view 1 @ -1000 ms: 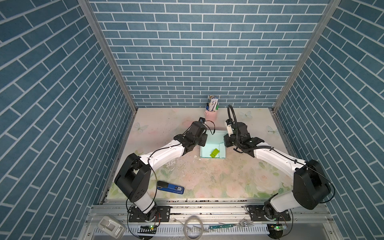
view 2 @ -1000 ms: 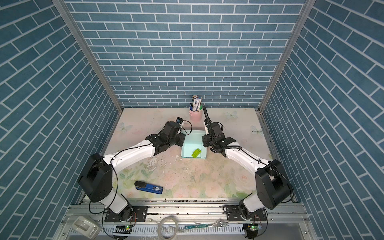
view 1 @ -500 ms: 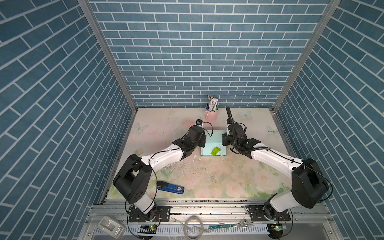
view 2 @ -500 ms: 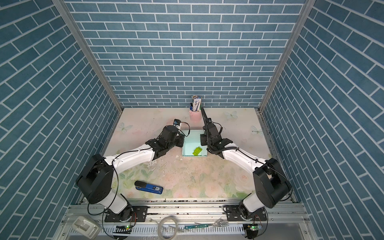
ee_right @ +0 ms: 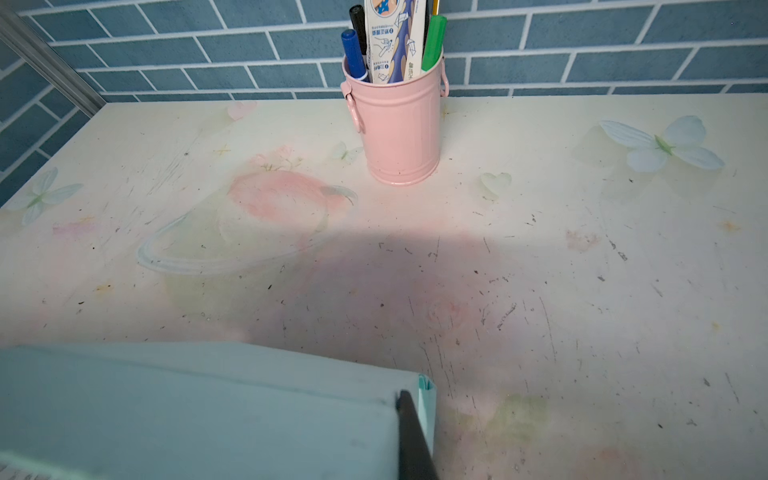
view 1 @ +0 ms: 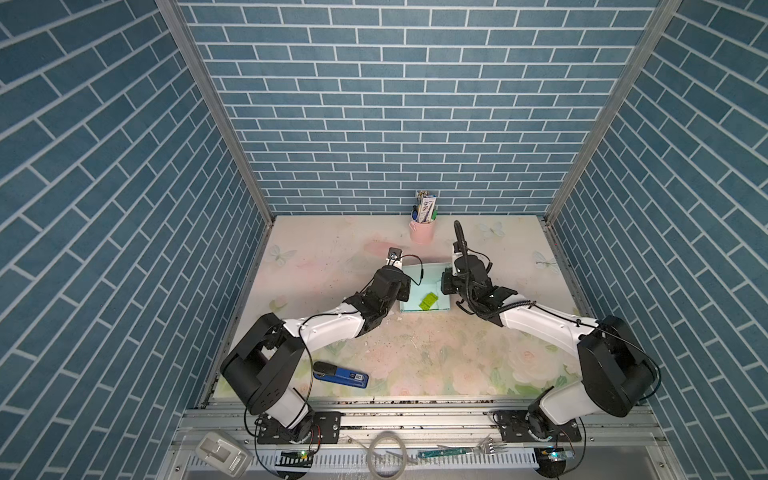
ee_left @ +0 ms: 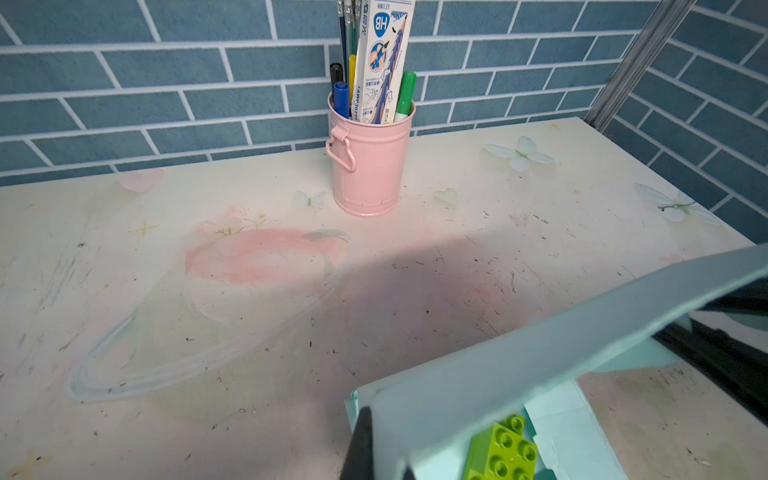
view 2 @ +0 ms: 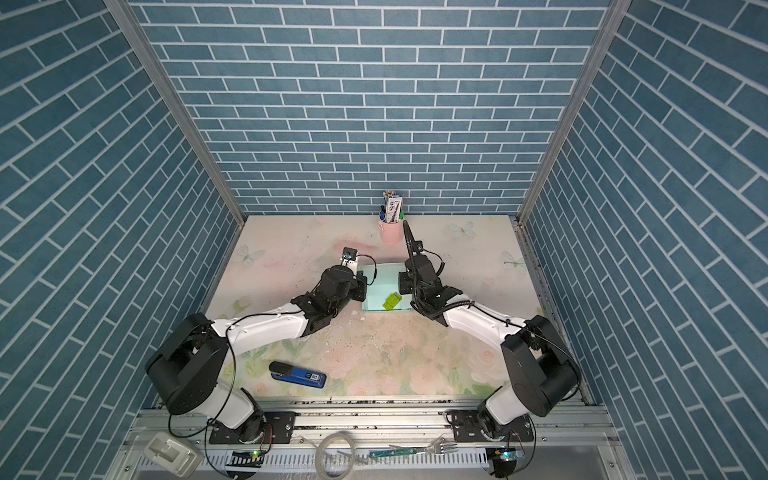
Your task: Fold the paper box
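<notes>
Both closed: left pincer (view 1: 404, 289) and right pincer (view 1: 445, 285), either side of paper box (view 1: 432, 277) (brick (view 1: 428, 300) inside).

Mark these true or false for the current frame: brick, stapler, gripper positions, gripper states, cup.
1. The green brick lies inside the paper box. True.
2. A blue stapler stands right beside a pink cup. False: the blue stapler lies near the front of the table, on the left. The pink cup stands at the back wall.
3. The left gripper is at the box's left side and the right gripper at its right side. True.
4. Both grippers are wide open. False: both are shut, apparently pinching the box's card.
5. The cup is empty. False: it holds pens and a pencil pack.
</notes>
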You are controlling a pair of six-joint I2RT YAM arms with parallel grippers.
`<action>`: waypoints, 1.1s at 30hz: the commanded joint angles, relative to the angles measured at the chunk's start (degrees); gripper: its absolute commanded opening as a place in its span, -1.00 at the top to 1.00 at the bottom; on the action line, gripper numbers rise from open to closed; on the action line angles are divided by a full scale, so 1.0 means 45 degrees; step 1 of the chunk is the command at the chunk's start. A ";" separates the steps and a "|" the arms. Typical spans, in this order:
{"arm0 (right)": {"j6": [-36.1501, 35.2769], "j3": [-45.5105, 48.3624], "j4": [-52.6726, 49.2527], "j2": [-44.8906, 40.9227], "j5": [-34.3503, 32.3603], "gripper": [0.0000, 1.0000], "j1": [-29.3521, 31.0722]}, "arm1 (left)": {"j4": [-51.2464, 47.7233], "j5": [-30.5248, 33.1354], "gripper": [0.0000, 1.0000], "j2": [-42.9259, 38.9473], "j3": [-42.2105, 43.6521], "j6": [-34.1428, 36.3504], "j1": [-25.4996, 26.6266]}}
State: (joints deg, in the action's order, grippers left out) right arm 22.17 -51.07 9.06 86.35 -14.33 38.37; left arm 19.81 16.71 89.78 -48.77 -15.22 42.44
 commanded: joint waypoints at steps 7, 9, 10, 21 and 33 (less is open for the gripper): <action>0.0551 0.0968 0.3492 -0.0067 -0.0687 1.00 0.0032 | 0.3386 0.0999 1.00 0.0455 0.0948 0.0568 0.0269; 0.0522 0.1326 0.4079 -0.0050 -0.0742 1.00 0.0030 | 0.3782 0.0942 1.00 0.0632 0.1026 0.0779 0.0401; 0.0457 0.1463 0.4379 -0.0050 -0.0699 1.00 0.0019 | 0.3981 0.0994 1.00 0.0707 0.1078 0.0878 0.0479; 0.0255 0.2749 0.7137 0.0438 -0.0715 1.00 0.0028 | 0.6259 0.0779 1.00 0.1812 0.1678 0.1056 0.0609; -0.0102 0.3896 0.9688 0.1137 -0.0690 1.00 0.0048 | 0.7972 0.0628 1.00 0.2548 0.2261 0.1076 0.0717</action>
State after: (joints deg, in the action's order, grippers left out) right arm 20.51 -34.15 44.95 90.76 -17.96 38.46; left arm 51.68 20.71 100.20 -40.40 -10.20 45.19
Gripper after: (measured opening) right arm 0.053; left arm 0.057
